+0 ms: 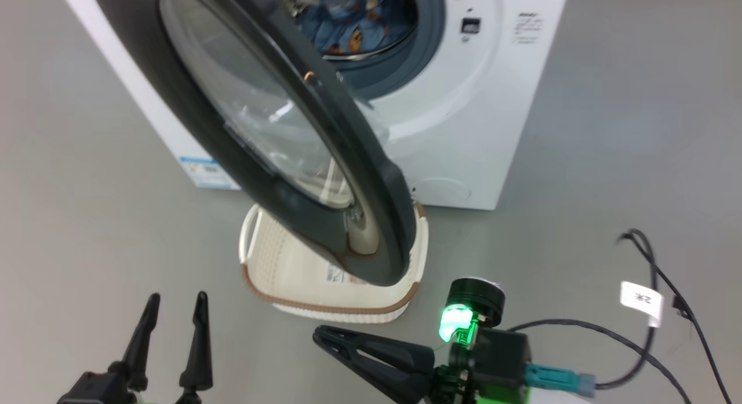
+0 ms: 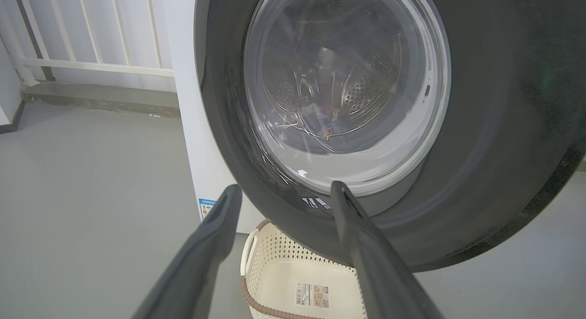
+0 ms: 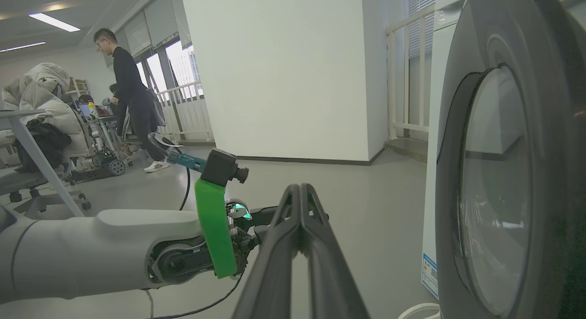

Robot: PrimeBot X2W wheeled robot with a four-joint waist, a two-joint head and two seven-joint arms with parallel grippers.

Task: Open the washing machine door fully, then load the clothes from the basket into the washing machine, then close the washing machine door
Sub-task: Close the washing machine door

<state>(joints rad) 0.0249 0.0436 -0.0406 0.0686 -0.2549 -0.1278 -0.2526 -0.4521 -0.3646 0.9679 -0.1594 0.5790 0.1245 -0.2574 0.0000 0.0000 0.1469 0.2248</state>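
Washing machine (image 1: 481,126) white, on the grey floor (image 1: 87,230), front facing the camera. Washing machine door (image 1: 272,131) partly open, black rim and bulging glass angled out from the front, lower edge hanging over the basket (image 1: 324,306). Clothes (image 1: 353,24) blue with orange-brown bears, inside the drum, seen past the door's upper edge. Basket on the floor just before the machine, paper label (image 2: 311,295) showing on its bare bottom. Left claw (image 1: 177,297) low at the left, fingers spread wide, holding nothing, pointing up toward door and basket, clear of both. Right claw (image 1: 324,336) fingers pressed tight together, gripping nothing, pointing left just below the basket's front rim, not touching it. Black cable (image 1: 637,346) trailing across the floor at the right.
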